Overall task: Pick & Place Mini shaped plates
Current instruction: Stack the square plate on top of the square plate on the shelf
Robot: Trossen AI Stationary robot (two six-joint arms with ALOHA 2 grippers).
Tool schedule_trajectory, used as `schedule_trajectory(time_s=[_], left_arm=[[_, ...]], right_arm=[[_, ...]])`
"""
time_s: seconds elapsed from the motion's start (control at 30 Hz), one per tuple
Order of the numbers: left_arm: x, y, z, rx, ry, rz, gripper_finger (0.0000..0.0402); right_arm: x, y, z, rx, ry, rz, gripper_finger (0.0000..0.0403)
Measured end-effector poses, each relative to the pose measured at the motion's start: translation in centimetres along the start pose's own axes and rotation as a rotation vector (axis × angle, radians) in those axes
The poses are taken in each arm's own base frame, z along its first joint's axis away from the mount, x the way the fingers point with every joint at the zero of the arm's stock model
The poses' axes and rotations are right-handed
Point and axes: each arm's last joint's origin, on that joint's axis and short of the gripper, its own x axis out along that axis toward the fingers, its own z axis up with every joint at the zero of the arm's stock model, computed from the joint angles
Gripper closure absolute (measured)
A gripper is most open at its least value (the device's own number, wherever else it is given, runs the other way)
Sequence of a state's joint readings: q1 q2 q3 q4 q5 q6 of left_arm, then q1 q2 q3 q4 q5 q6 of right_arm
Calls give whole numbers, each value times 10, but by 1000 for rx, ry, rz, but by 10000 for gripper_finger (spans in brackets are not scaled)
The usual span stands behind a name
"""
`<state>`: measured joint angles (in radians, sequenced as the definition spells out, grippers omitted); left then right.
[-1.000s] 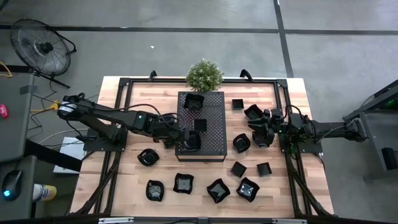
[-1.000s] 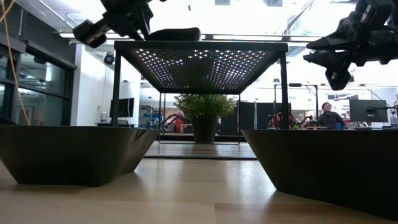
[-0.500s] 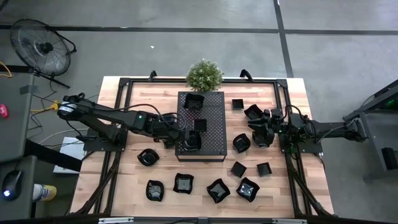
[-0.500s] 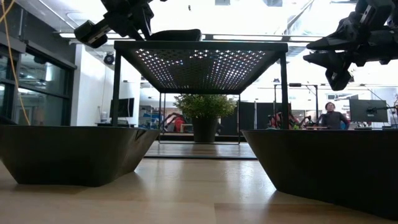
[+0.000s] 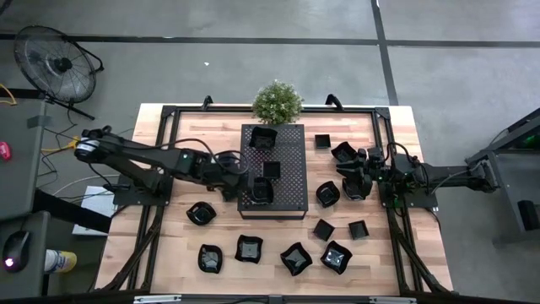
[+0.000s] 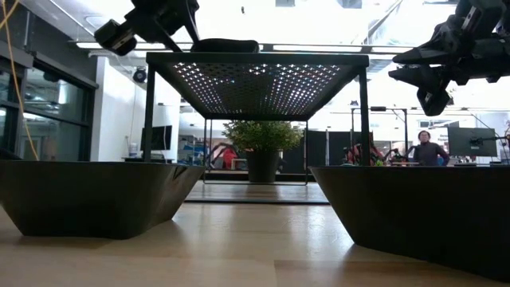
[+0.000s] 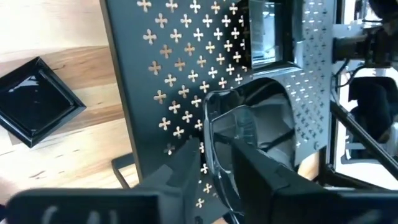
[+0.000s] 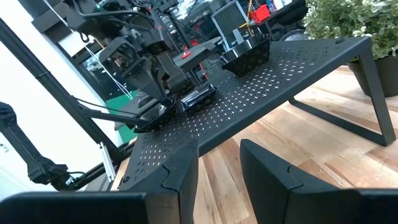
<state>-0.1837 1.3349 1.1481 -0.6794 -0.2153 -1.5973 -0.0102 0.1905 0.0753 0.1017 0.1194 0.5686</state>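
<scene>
A black perforated tray [image 5: 287, 173] stands on legs mid-table. My left gripper [image 5: 251, 187] is opening on a glossy black mini plate [image 5: 261, 194] at the tray's near left corner; it also shows in the left wrist view [image 7: 267, 118] and the low view [image 6: 227, 45]. Two more mini plates [image 5: 263, 137] [image 5: 271, 169] rest on the tray. Several others lie flat on the wooden table, near and right of the tray [image 5: 295, 257]. My right gripper [image 5: 350, 181] is open and empty above the table right of the tray, between two plates [image 5: 343, 152] [image 5: 327, 194]. My left gripper is letting go of the plate's rim [image 7: 210, 146] on the side toward the table's left. One finger [image 7: 261, 177] lies over the plate's hollow and the other [image 7: 177, 174] outside the wall. The fingers come slanting down from the table's left. The plate sits level on the tray.
A potted plant [image 5: 277, 101] stands at the table's far edge behind the tray. The table has a black metal frame [image 5: 169, 114] along its sides. In the low view two plates [image 6: 88, 199] [image 6: 422, 215] stand close in front. A fan [image 5: 59, 63] stands on the floor at far left.
In the low view the plate's raised right end has come down, and the plate now lies level on the tray top. My left gripper's back end has risen a little and the left arm has drawn slightly toward the table's left edge.
</scene>
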Motion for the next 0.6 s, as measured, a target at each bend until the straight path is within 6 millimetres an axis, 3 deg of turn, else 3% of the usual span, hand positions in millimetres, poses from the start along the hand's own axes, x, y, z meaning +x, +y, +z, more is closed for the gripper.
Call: schedule_trajectory(time_s=[0.2,0.4,0.6], left_arm=[[-13,0,3,21,-4,-40,272],[-26,1,6,63,-10,-72,271],[-49,3,14,160,-123,-133,270]], right_arm=[[0,0,0,0,0,0,288],[0,0,0,0,0,1,288],[0,1,0,-5,12,23,288]])
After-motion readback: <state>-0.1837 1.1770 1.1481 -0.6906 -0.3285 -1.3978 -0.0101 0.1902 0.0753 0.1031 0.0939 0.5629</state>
